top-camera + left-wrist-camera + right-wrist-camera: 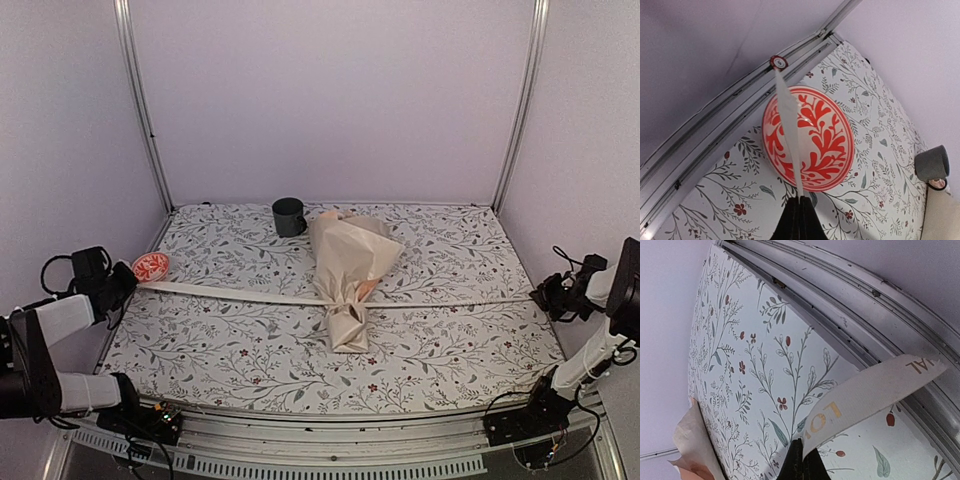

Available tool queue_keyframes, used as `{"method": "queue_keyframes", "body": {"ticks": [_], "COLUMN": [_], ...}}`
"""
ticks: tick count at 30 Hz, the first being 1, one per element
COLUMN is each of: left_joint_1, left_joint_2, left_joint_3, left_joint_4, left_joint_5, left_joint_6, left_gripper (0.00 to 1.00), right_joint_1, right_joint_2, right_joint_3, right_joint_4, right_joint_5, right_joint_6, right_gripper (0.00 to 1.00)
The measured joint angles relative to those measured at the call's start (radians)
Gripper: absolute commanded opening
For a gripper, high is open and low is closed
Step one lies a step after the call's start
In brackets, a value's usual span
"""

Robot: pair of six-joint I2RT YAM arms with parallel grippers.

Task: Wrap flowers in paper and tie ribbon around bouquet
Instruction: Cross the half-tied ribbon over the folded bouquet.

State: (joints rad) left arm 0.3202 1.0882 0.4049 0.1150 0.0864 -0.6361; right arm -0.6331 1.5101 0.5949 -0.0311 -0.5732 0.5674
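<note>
Starting at the left edge of the top view, the left gripper has its jaws pressed together on one end of the ribbon, just beside a red-and-white patterned bowl at the left rim of the floral tablecloth. In the left wrist view the dark fingers meet at the bottom centre of the frame, and the cream strip rises from them on edge across the bowl, with a grey mug at the right border. From that grip the ribbon runs rightward in a nearly straight, taut line across the cloth to the middle of the frame. There it crosses the pinched neck of the bouquet, a cone of cream paper lying with its wide mouth toward the far wall and its narrow tail toward the near edge. The mug stands just beside the mouth, at its upper left. The flowers are hidden in the wrap; a pinkish bit at the mouth could be blossom or paper. The ribbon goes on to the right edge, where the right gripper is clamped on its other end. In the right wrist view the fingers pinch the strip, which bears gold lettering, beside the metal frame rail.
</note>
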Motion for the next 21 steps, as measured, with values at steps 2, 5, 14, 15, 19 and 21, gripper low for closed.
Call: {"method": "queue_keyframes", "body": {"ticks": [2, 5, 14, 15, 19, 21], "left_joint_1": [-0.103, -0.319, -0.843, -0.876, -0.989, -1.003], "left_joint_2": [-0.013, -0.036, 0.010, 0.020, 0.063, 0.062], "left_joint_3": [0.013, 0.065, 0.391, 0.418, 0.522, 0.530], "left_joint_4": [0.000, 0.000, -0.001, 0.000, 0.001, 0.000], "left_joint_5": [-0.066, -0.134, -0.350, -0.369, -0.427, -0.452], "left_joint_6": [0.002, 0.001, 0.106, 0.124, 0.218, 0.246], "left_gripper": [0.00, 0.00, 0.00, 0.00, 0.00, 0.00], "right_joint_1": [0.065, 0.221, 0.706, 0.751, 0.909, 0.938], "right_joint_2": [-0.006, -0.030, -0.169, -0.173, -0.196, -0.215], "right_joint_3": [0.002, 0.024, 0.100, 0.110, 0.122, 0.122], "right_joint_4": [0.015, 0.013, -0.046, -0.061, -0.114, -0.140], "right_joint_5": [0.052, 0.121, 0.212, 0.223, 0.229, 0.223], "right_joint_6": [0.001, -0.008, -0.014, -0.014, -0.014, -0.013], "right_gripper": [0.00, 0.00, 0.00, 0.00, 0.00, 0.00]}}
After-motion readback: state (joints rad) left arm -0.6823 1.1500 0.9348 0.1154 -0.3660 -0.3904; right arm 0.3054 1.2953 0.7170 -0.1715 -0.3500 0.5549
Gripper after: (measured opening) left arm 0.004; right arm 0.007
